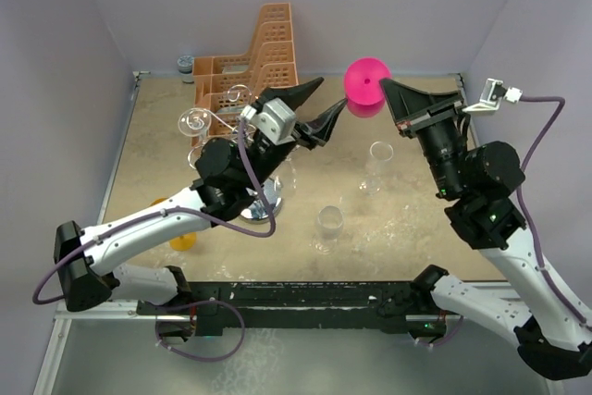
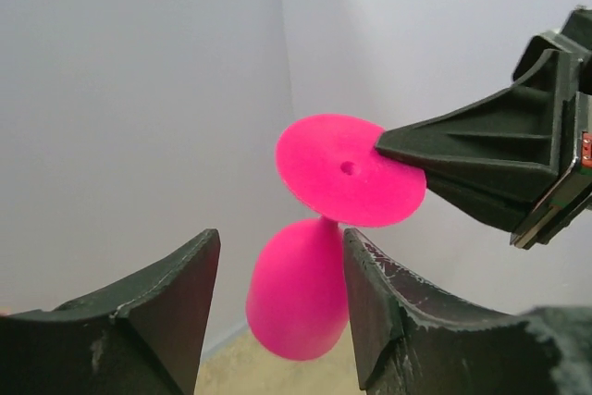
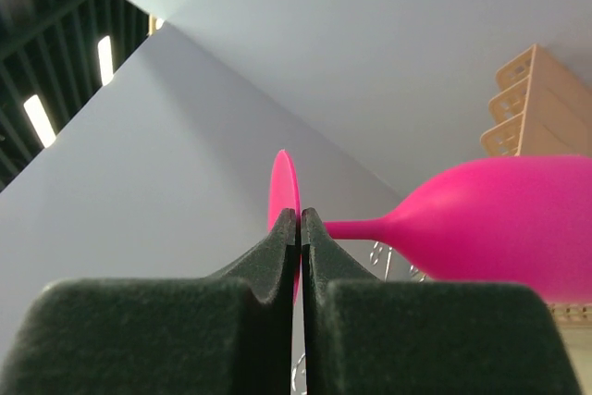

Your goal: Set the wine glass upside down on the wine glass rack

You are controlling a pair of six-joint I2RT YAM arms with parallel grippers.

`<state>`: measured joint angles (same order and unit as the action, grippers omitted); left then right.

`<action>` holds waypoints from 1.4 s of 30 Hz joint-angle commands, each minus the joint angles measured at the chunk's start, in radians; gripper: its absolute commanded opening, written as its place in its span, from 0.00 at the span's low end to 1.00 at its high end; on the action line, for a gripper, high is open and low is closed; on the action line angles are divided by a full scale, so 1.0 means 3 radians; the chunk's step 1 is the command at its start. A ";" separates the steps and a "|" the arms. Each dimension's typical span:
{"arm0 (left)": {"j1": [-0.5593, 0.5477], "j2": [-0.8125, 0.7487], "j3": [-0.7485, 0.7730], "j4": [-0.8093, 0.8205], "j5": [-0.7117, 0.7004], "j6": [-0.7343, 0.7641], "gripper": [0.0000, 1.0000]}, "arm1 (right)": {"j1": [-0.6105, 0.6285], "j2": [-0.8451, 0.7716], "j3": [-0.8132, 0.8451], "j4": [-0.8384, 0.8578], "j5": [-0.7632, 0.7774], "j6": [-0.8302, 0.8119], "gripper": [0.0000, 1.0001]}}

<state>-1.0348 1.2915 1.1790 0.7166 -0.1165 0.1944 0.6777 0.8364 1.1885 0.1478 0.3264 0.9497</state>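
The right end effector [image 1: 387, 87] is pressed together on the rim of the round foot of a bright pink opaque wine glass [image 1: 367, 82]. It holds the glass in the air over the far side of the sandy worktop [image 1: 425, 219], foot uppermost and bowl hanging below, tilted. The left end effector [image 1: 321, 110] is spread, its fingers pointing toward the bowl. That arm lies across the silver wire wine glass rack [image 1: 218, 118], between rack and glass. An orange perforated plastic basket [image 1: 255, 55] stands behind, and two clear stemmed glasses [image 1: 378, 166] [image 1: 328, 227] stand nearer.
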 commanded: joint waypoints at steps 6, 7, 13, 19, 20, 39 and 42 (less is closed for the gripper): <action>0.0000 -0.0372 0.0637 -0.1459 -0.1400 -0.0850 0.53 | -0.0013 0.0388 0.0258 0.0247 0.0253 -0.0048 0.00; 0.0002 -0.0440 0.0604 -0.1501 -0.1515 -0.0897 0.52 | -0.0013 0.0468 0.0325 0.0180 0.0256 -0.0032 0.00; 0.0001 -0.0972 0.0289 -0.1661 -0.1846 -0.1138 0.52 | -0.0012 0.0854 0.0538 0.0051 0.0109 0.0021 0.00; 0.0001 -0.1365 0.0110 -0.2147 -0.1892 -0.1312 0.52 | -0.0010 0.1213 0.0806 -0.0242 -0.0023 0.0145 0.00; 0.0001 -0.1429 0.0092 -0.2233 -0.1914 -0.1336 0.51 | -0.0009 0.1257 0.0841 -0.0311 -0.0025 0.0169 0.00; -0.0001 -0.2187 -0.0129 -0.2725 -0.2304 -0.1354 0.50 | 0.0011 0.2058 0.1568 -0.1505 -0.0126 0.1016 0.00; 0.0002 -0.2181 -0.0127 -0.2751 -0.2300 -0.1359 0.50 | 0.0014 0.2144 0.1670 -0.1638 -0.0150 0.1098 0.00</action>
<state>-1.0348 0.6296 1.1366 -0.0994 -0.8005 -0.2028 0.6788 1.4799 1.6184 -0.3157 0.2951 1.2118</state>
